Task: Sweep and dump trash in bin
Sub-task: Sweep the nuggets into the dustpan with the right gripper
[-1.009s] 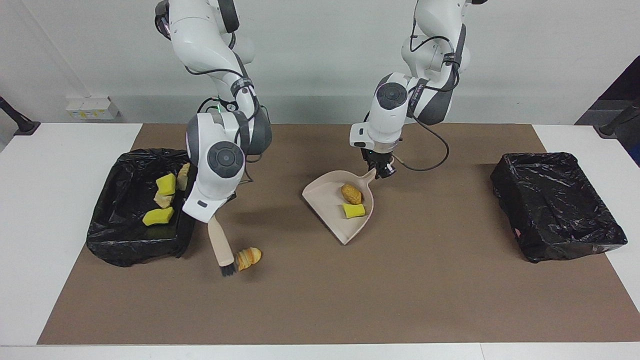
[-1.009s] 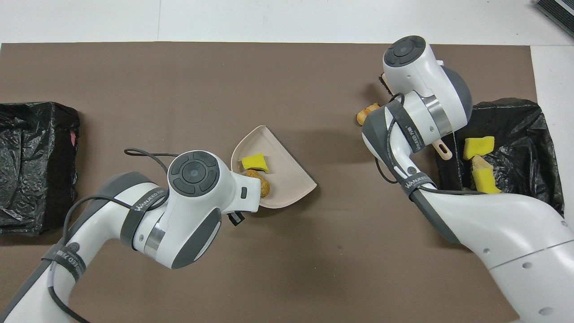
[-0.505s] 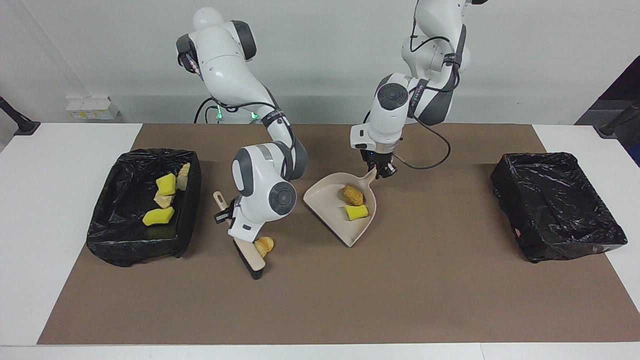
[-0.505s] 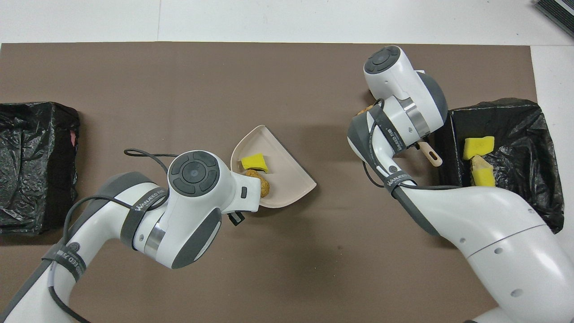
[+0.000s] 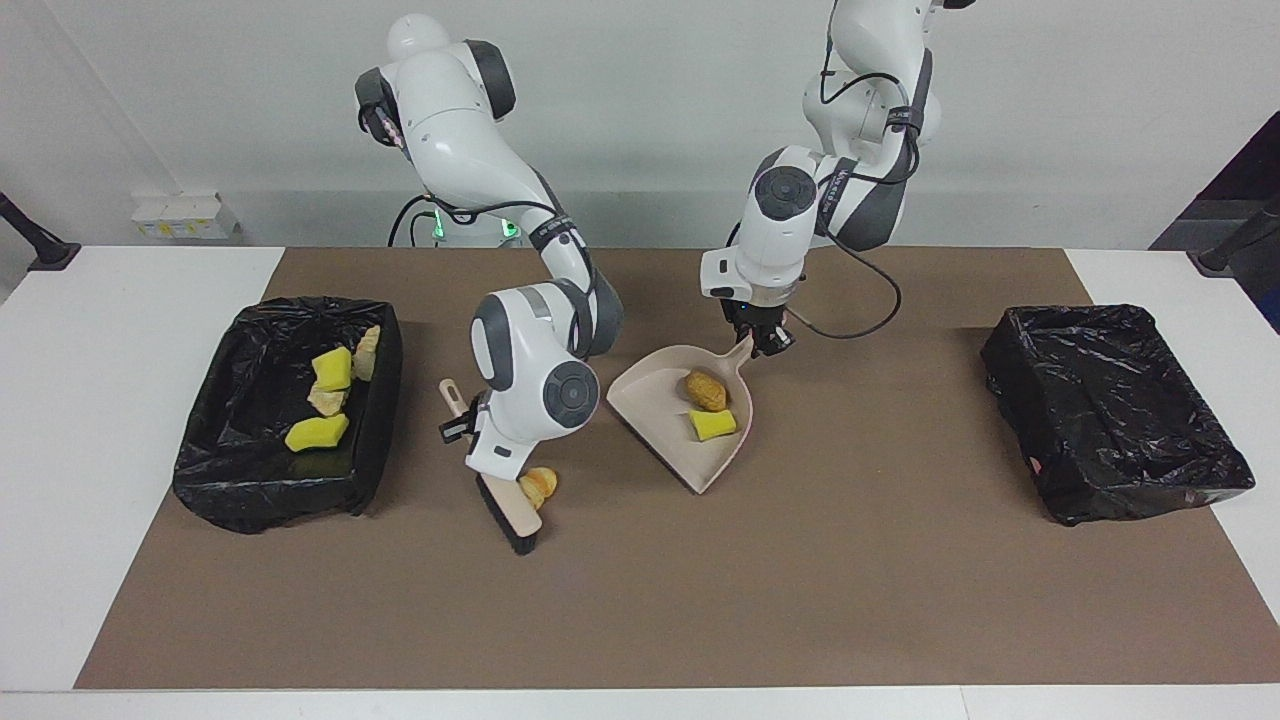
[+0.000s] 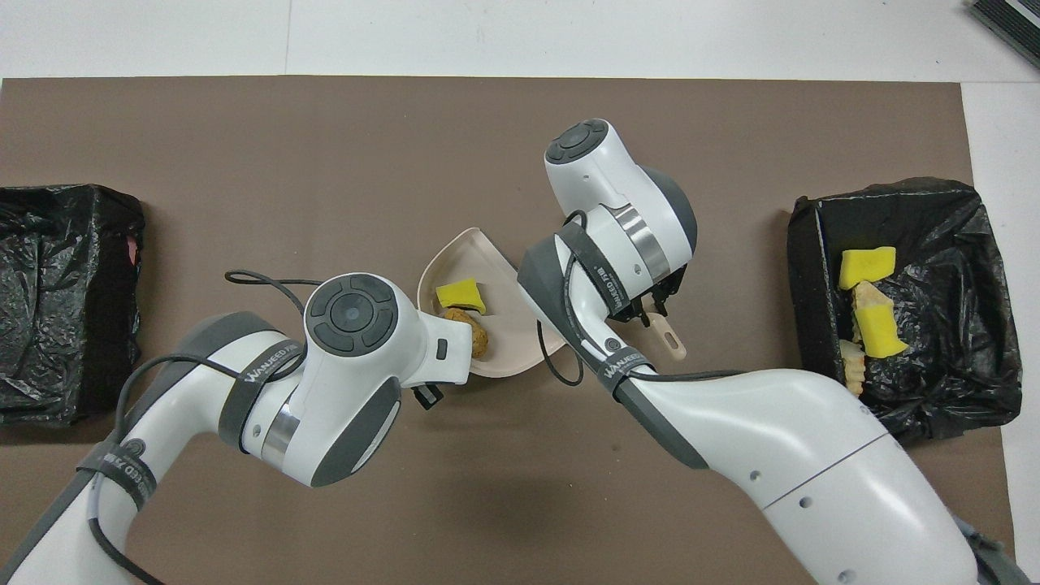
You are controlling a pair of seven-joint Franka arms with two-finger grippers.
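At the right arm's end of the table, the bin (image 5: 285,410), lined in black plastic, already has four scraps lying in it: yellow sponge bits (image 5: 316,432) and pale crumbly chunks (image 5: 326,400).

Next along is the right gripper (image 5: 462,430), clamped shut on the handle of the beige brush (image 5: 505,508), which slants down so its black bristles rest on the brown mat (image 5: 640,600). One orange-brown bread lump (image 5: 540,485) lies on the mat touching the brush head, on the side toward the dustpan. In the overhead view the right arm covers both brush head and lump.

Then comes the dustpan (image 5: 660,420), tilted, its open lip low and turned toward the brush. Inside sit a brown lump (image 5: 705,390) and a yellow sponge piece (image 5: 712,425). The left gripper (image 5: 760,340) is closed tight on the dustpan's handle, holding it in place.

At the left arm's end stands a second black-lined bin (image 5: 1115,410), with nothing visible in it.

The step in hand looks like sweeping the last loose lump into the pan. The next move calls for a short steady push of the brush toward the pan's lip, with the pan held low so the lump cannot slip under it.
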